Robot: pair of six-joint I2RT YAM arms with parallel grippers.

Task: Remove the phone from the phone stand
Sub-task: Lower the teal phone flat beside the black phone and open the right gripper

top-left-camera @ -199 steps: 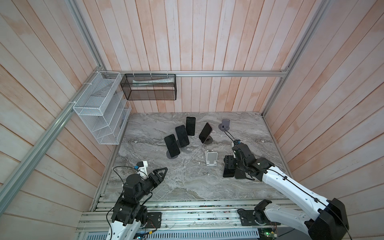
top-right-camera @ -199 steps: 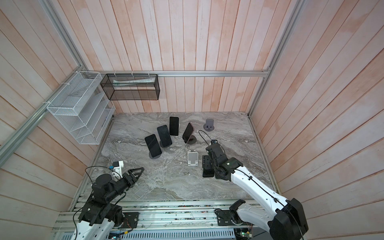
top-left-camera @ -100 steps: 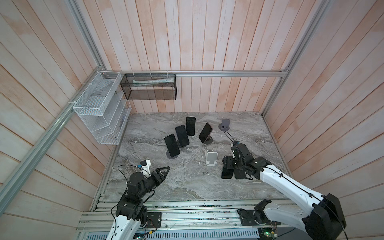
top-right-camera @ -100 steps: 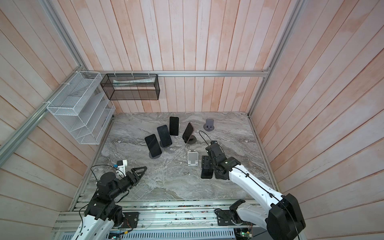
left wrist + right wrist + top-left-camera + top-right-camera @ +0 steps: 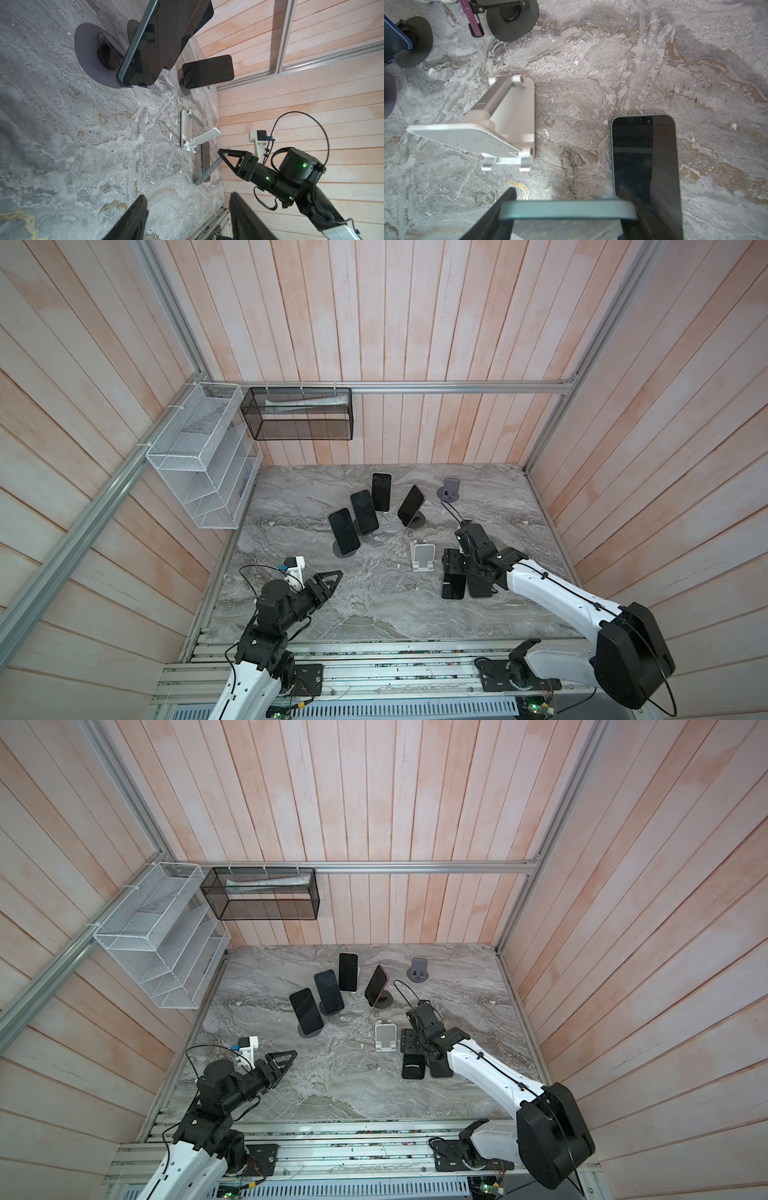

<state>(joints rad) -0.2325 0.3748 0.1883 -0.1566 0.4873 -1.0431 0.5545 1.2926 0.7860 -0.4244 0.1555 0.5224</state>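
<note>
Lowering of the phone (image 5: 568, 209) is under way. Against a second ago, the right gripper (image 5: 460, 570) is seen shifted left and slightly up the frame in both top views, and the phone's lower end slightly down; the jaw gap is unchanged. The phone is pinched across its width between the right fingers (image 5: 492, 224), its teal edge filling the bottom of the right wrist view. In the left wrist view it is seen tilted, its lower end at or very near the table (image 5: 374, 614); contact cannot be confirmed.

The stand (image 5: 423, 556), white, is left empty just left of the gripper, right of centre in a top view. A second phone (image 5: 645, 166) lies flat, screen up, just beside the held one. Removal is therefore judged done; only set-down and release remain.

The left gripper (image 5: 330, 577), lower left, is spread and empty; it is noted slightly further up-frame than before. Other phones (image 5: 365, 512) are left propped at centre.

Risk noted: the held phone may be laid onto the second phone's edge.
</note>
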